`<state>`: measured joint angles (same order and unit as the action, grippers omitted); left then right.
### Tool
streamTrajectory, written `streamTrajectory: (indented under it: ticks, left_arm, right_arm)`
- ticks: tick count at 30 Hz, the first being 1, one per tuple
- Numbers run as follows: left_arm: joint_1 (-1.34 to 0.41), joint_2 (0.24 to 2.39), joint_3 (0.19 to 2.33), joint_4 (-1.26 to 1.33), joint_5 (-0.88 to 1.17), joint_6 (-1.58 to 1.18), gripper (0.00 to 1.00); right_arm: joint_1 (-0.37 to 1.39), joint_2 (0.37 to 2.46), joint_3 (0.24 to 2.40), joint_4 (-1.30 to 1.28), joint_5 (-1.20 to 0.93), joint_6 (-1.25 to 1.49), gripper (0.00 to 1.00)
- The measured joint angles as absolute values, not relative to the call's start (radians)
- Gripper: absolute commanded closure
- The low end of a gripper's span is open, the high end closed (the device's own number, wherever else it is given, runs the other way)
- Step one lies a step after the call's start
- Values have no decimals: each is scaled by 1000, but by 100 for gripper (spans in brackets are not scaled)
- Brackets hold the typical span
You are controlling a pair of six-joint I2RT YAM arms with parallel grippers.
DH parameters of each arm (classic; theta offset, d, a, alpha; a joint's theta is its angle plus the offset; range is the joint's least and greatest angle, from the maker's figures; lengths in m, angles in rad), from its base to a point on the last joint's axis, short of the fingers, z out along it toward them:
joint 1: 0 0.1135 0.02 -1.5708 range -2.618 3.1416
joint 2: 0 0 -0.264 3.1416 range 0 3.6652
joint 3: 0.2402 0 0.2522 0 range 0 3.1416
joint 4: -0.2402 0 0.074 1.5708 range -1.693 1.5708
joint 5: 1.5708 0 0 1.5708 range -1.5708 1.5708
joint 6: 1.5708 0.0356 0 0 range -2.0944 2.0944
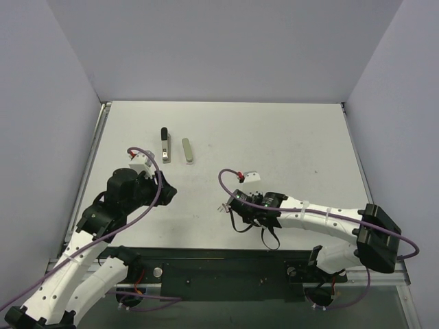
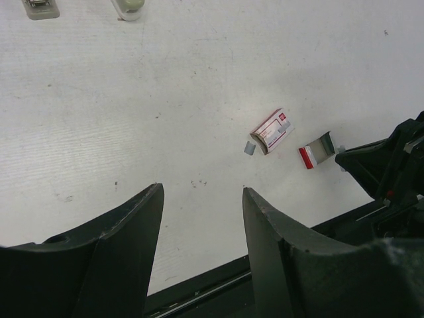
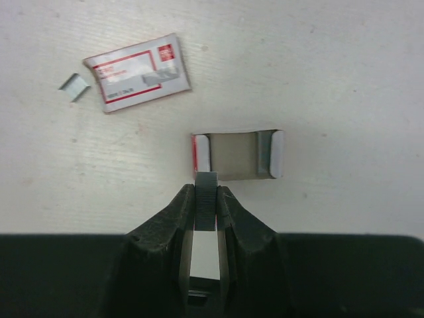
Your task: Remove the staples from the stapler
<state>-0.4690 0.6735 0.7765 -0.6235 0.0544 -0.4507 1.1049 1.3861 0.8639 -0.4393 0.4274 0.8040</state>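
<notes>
I'd pinch the stiff, light, slick-looking stapler across its metal sides; left gripper wide, right gripper clamping staple strip.

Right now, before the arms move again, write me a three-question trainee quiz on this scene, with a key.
1. Fill in: in the top view, the stapler lies to the ___ of the olive-grey bar.
2. True or false: the left pincer is shut on the stapler.
3. The right pincer grips: A) the stapler B) a strip of staples C) the olive-grey bar.
Key: 1 left; 2 false, it is open and empty; 3 B.
</notes>
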Motion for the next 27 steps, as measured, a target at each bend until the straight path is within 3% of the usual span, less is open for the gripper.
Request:
streamTrajectory:
  ticks: [8, 27]
  left_arm:
    - [-431, 690, 776, -616, 93, -450, 39]
    - [-389, 702, 776, -585, 142, -450, 39]
  right_arm:
    - [1000, 1271, 726, -389, 389, 721, 92]
    - [910, 1354, 682, -214, 250, 627, 93]
